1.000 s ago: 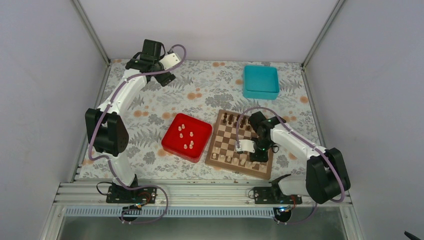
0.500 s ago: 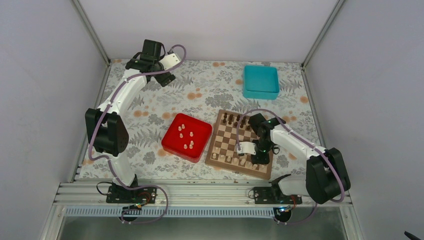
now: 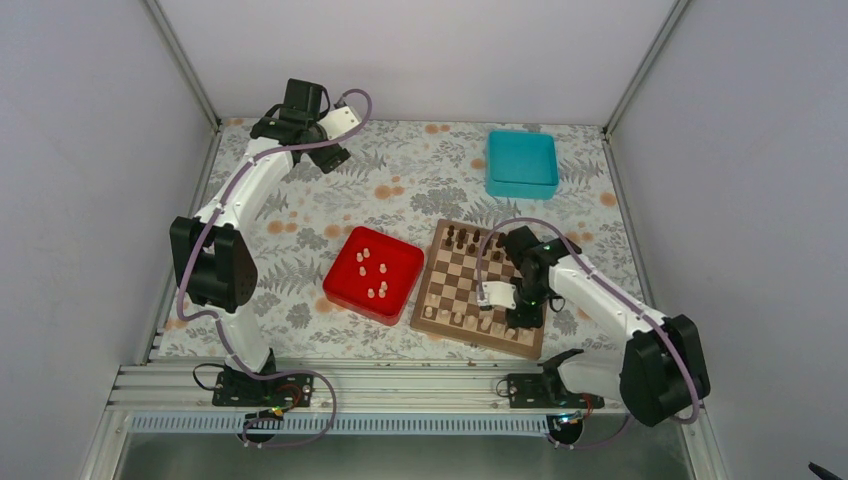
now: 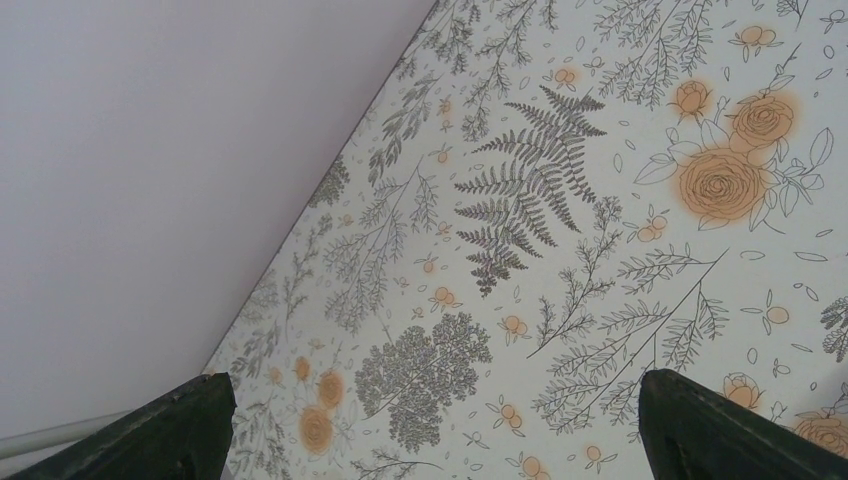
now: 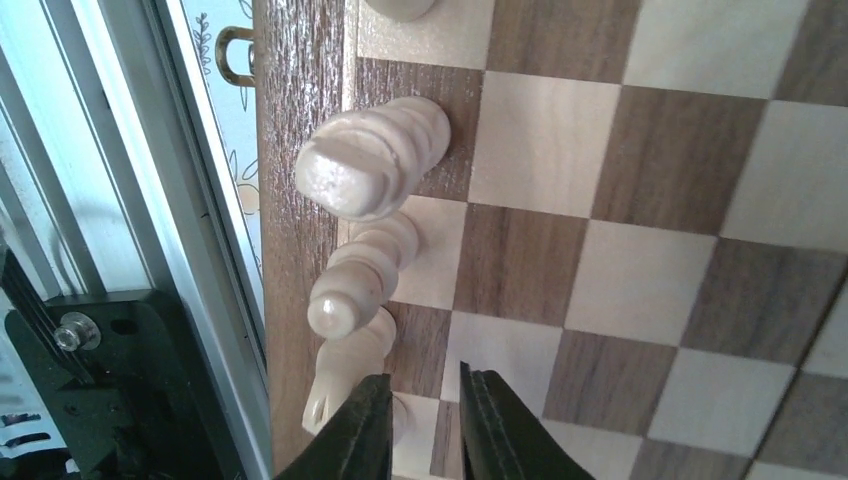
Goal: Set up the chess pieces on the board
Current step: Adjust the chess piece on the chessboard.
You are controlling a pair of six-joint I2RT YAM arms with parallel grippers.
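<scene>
Hovering over the near edge of the board [image 5: 640, 290], the right jaws stand a hair apart with nothing between them, just beside pale chess pieces [image 5: 370, 160] standing on the edge squares. More of them sit in the red tray [image 3: 345, 285] left of the board. Far left, the left jaws gape wide above the flowered tabletop [image 4: 560, 300].
</scene>
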